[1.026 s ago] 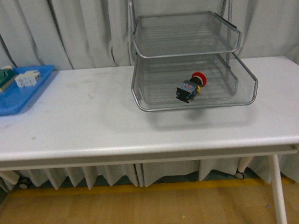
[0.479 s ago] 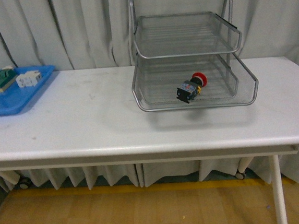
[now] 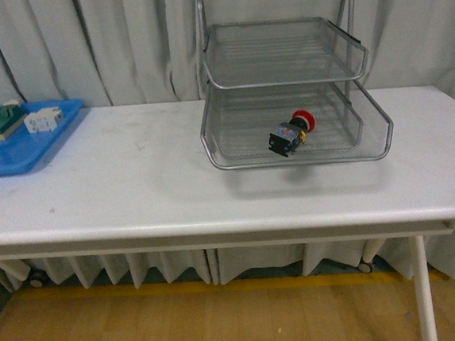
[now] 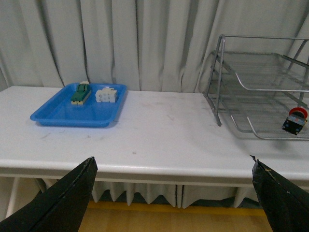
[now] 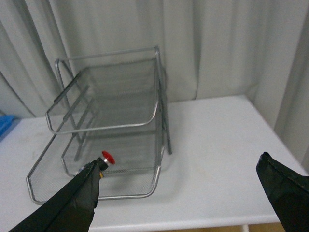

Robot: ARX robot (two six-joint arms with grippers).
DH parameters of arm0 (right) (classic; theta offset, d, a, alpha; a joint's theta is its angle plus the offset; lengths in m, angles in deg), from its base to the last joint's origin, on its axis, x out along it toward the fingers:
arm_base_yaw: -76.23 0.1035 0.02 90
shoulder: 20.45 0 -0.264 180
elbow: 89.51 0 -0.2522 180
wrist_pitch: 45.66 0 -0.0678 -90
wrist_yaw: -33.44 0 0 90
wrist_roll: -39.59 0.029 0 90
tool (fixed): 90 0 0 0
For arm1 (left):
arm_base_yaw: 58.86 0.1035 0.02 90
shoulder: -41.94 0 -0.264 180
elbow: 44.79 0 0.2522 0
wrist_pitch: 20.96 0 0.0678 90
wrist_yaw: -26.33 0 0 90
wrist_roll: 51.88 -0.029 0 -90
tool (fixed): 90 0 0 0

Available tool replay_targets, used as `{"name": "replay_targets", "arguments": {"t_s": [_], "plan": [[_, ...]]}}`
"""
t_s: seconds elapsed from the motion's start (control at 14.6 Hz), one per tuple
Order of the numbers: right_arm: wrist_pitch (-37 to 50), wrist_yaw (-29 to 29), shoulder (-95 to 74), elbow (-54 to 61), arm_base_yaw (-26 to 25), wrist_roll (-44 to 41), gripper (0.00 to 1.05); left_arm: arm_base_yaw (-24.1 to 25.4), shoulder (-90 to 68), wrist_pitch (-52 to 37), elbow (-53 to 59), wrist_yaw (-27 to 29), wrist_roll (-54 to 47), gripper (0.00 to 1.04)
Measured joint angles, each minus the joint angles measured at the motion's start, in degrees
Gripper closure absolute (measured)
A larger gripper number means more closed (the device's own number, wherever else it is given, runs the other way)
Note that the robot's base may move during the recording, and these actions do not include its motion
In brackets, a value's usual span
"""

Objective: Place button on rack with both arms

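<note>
The front view shows a white table point(image 3: 173, 191) with no arm in sight. Near its right half stands the rack point(image 3: 283, 82), a silver wire-mesh letter tray. The button point(image 3: 290, 134) lies on its side in the lowest visible tier, close to that tier's front rim, red cap pointing toward the table's back right. Only 2 tiers are clearly readable here. At the table's far left corner sits a blue tray point(image 3: 11, 153) holding a green terminal block point(image 3: 2, 122) and a white blocky component point(image 3: 42, 120). Grey curtains point(image 3: 81, 48) hang behind the table.

The left wrist view adds what the front view lacks: the left gripper point(image 4: 176, 193), its 2 dark fingertips spread wide apart at the frame's lower corners, holding nothing, off the table's near edge. It shows the blue tray whole and cuts the rack off at the frame edge.

The right wrist view shows the right gripper point(image 5: 186, 198), likewise spread wide and empty. From this higher angle a smaller tray shows between the upper tier and the lowest one, and one fingertip overlaps the button's dark body, leaving only the red cap plain.
</note>
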State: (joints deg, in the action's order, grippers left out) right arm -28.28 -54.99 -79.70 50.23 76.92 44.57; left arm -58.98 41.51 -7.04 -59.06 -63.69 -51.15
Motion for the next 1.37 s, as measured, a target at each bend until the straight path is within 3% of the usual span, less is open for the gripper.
{"name": "replay_targets", "arguments": {"t_s": [0.14, 0.41, 0.62, 0.68, 1.03, 1.37], "plan": [[-6.47, -0.44, -17.68, -13.62, 1.97, 2.21, 0.07, 0.0, 0.0, 0.02, 0.0, 0.02, 0.02, 0.07], [-20.37, 1.7, -33.11, -31.63, 4.55, 4.26, 0.58, 0.0, 0.0, 0.02, 0.0, 0.02, 0.02, 0.07], [-30.97, -1.46, -40.57, -37.97, 7.74, 4.11, 0.98, 0.0, 0.0, 0.02, 0.0, 0.0, 0.0, 0.07], [-33.38, -2.4, -43.01, -38.75, 8.9, 3.3, 1.03, 0.0, 0.0, 0.02, 0.0, 0.0, 0.02, 0.07], [-37.9, -5.29, -53.66, -42.66, 12.98, 2.67, 1.03, 0.0, 0.0, 0.02, 0.0, 0.02, 0.0, 0.07], [-39.1, -4.44, -62.82, -49.99, 13.51, 2.67, 1.03, 0.0, 0.0, 0.02, 0.0, 0.0, 0.02, 0.07]]}}
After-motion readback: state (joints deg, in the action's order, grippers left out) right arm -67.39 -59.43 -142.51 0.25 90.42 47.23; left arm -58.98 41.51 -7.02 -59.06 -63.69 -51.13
